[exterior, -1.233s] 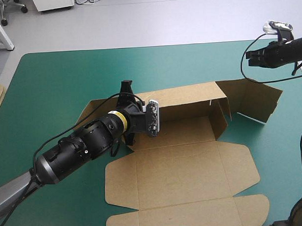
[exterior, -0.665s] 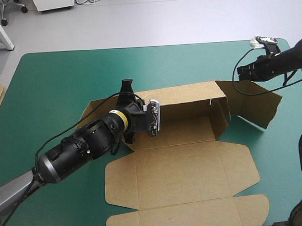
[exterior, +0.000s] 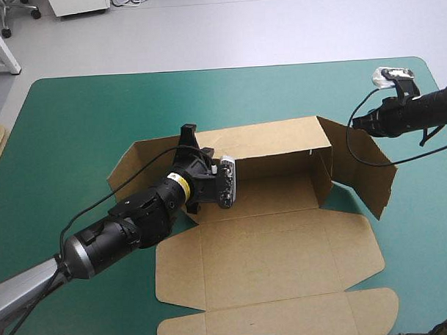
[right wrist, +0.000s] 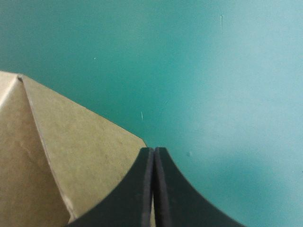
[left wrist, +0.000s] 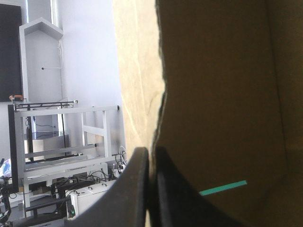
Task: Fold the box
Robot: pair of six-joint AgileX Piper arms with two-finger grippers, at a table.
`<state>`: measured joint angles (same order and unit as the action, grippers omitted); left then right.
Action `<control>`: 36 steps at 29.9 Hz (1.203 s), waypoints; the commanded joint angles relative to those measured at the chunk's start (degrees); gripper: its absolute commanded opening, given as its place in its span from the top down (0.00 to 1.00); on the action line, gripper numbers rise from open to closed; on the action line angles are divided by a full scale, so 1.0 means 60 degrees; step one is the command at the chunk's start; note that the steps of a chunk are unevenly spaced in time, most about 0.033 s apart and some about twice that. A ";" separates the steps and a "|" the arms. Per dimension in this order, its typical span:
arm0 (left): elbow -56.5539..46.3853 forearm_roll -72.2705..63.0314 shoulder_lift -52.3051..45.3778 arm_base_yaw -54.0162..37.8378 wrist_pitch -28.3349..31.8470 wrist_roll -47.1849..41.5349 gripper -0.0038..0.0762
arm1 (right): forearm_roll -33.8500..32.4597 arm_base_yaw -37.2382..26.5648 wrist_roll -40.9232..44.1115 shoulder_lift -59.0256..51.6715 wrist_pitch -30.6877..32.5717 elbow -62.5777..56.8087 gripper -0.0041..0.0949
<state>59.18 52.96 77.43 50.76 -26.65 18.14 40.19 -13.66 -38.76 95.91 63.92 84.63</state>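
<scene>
1. High view: above and behind the robot, facing forward and down, far off; most of the table [exterior: 75,114] and the box [exterior: 270,247] in frame.
2. Left wrist view: hard against the box, facing level into the room.
3. Right wrist view: close, facing down onto the teal-green cover [right wrist: 213,71]; box corner shared with high view.

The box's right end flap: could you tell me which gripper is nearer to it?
Right. The right gripper is beside the flap's far edge; the left gripper clamps the box's back wall near its left end.
</scene>
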 commanded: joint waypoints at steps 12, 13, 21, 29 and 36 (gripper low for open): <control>0.0189 0.0056 -0.0250 0.0046 0.0530 -0.0347 0.96 | 0.4156 -0.0559 -0.4851 -0.2576 -0.1067 -0.3374 0.98; 0.0189 0.0037 -0.0250 0.0046 0.0551 -0.0347 0.96 | 0.4355 -0.0566 -0.5081 -0.2648 -0.1020 -0.3563 0.98; 0.0189 0.0017 -0.0250 0.0046 0.0533 -0.0347 0.96 | 0.4939 -0.0566 -0.6978 -0.3195 -0.1061 -0.5058 0.98; 0.0189 -0.0130 -0.0250 0.0046 0.0554 -0.0347 0.96 | 0.5166 -0.0566 -0.8180 -0.3502 -0.1146 -0.5995 0.93; 0.0189 -0.0130 -0.0250 0.0046 0.0666 -0.0347 0.96 | 0.5259 -0.0530 -0.8790 -0.3502 -0.1094 -0.5995 0.64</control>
<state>59.12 53.04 77.38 50.76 -26.32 17.11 68.03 -16.53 -89.74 76.59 55.77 47.60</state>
